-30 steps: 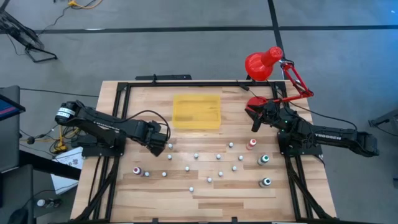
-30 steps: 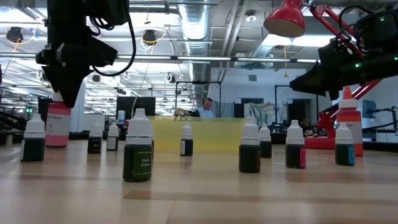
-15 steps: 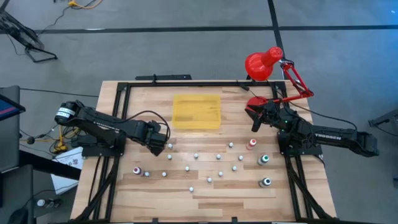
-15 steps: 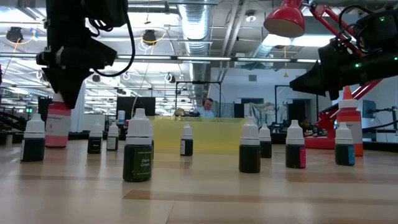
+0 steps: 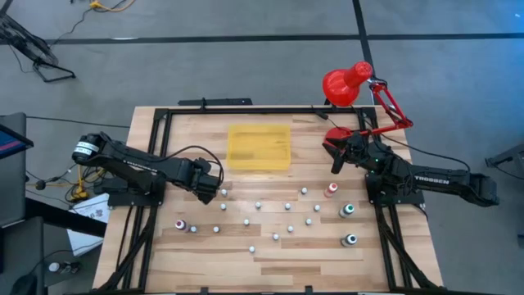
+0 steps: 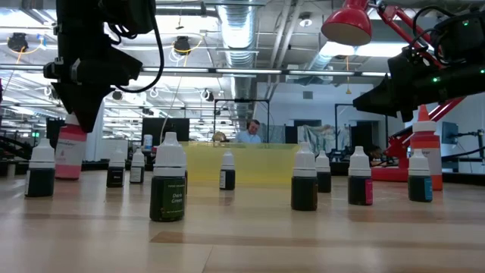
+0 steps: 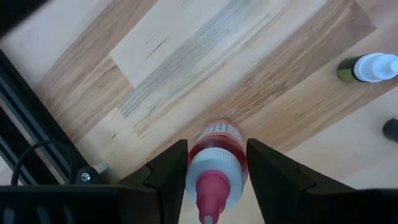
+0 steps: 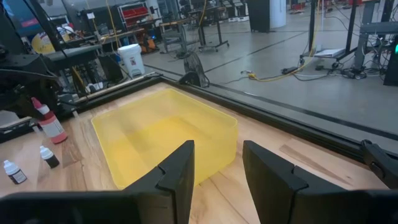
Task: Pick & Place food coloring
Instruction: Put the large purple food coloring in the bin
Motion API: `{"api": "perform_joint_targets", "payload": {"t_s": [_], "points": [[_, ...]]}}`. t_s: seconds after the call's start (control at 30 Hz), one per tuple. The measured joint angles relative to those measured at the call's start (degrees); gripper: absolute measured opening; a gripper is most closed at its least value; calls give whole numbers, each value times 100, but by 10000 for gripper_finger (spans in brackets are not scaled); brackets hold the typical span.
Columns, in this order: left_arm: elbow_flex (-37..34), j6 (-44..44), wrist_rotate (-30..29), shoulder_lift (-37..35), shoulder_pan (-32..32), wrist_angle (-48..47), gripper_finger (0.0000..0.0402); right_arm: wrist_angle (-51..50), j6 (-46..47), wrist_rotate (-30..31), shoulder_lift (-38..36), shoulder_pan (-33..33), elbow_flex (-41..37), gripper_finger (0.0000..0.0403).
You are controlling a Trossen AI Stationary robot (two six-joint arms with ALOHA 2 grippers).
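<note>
Several tiny food coloring bottles stand upright across the table's near half, among them white-capped ones (image 5: pixel 288 206), a red one (image 5: pixel 331 190) and green ones (image 5: pixel 347 210). In the low view they stand in a row, such as a dark green bottle (image 6: pixel 167 189). My left gripper (image 5: pixel 210 191) is at the table's left, down over a red bottle (image 7: pixel 214 171) that stands on the wood (image 6: pixel 70 152). My right gripper (image 5: pixel 336 161) hovers open and empty above the far right, facing the yellow tray (image 8: pixel 168 143). My left gripper has the red bottle between its two fingers (image 7: pixel 168 171), which come from above and point down. They sit against the whitish collar (image 7: pixel 214 177) under the red tip, one on each side. The bottle stands upright with its base on the table.
The flat yellow tray (image 5: pixel 259 147) lies at the far middle of the table. A red desk lamp (image 5: pixel 348 82) stands at the far right corner, next to my right arm. A black frame rail runs along the table's edges (image 7: pixel 37 143). Bare wood lies near the left bottle.
</note>
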Motion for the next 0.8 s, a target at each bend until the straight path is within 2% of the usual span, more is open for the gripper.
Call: {"api": "perform_joint_targets", "payload": {"t_s": [0.33, 0.57, 0.8], "points": [[22, 58, -3, -2, -2, -122, 216, 0, 0, -1, 0, 0, -1, 127], [352, -247, -216, -9, -198, -892, 215, 1, 1, 0, -1, 0, 0, 127], [227, -577, -85, -8, -389, -924, 212, 1, 0, 0, 0, -1, -1, 127]]}}
